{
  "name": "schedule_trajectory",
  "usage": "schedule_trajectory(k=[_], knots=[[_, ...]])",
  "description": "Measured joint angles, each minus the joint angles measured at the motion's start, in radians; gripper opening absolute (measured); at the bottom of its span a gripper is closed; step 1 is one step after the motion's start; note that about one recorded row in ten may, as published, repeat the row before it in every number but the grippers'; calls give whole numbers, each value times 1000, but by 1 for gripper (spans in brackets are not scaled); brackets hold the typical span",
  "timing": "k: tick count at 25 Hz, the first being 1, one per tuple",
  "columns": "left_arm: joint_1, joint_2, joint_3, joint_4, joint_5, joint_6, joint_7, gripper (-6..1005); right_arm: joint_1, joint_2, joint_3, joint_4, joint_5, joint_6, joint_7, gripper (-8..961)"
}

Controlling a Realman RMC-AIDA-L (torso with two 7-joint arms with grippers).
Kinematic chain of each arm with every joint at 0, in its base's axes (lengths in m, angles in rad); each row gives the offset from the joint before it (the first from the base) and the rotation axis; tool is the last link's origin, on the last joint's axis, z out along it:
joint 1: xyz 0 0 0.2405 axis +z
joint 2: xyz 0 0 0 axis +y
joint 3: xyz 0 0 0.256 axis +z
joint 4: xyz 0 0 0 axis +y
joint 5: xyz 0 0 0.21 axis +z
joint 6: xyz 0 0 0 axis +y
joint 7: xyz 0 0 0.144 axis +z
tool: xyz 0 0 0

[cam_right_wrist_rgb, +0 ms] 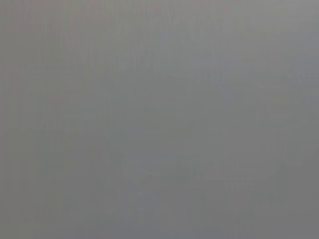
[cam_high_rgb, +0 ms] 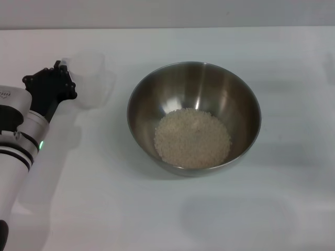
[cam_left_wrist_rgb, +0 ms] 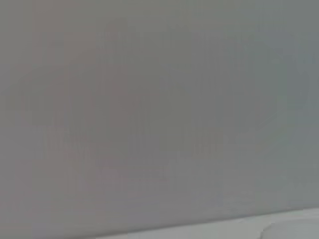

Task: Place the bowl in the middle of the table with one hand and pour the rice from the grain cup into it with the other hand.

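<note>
The bowl (cam_high_rgb: 241,99), a large shiny steel one, stands in the middle of the table (cam_high_rgb: 167,219). A loose heap of pale rice (cam_high_rgb: 192,138) lies in its bottom. My left gripper (cam_high_rgb: 70,73) is at the left of the bowl, shut on the side of the grain cup (cam_high_rgb: 93,79). The cup is frosted, clear and looks empty, and it is held well apart from the bowl's rim. The left wrist view shows only grey with a pale strip at one edge. My right gripper is out of view, and the right wrist view shows plain grey.
The white tabletop runs to a far edge (cam_high_rgb: 167,27) at the top of the head view. My left arm (cam_high_rgb: 21,141) lies along the left side. No other objects show.
</note>
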Motion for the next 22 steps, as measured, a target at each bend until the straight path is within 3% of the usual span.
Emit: schedule_trajectory(k=[18,22], knots=[[20,0,10,-6,1,-44,-9,76,0,0,-2,0,0,0,0,574],[32,0,10,-8,6,-39,-33,221,0,0,-2,0,0,0,0,574]])
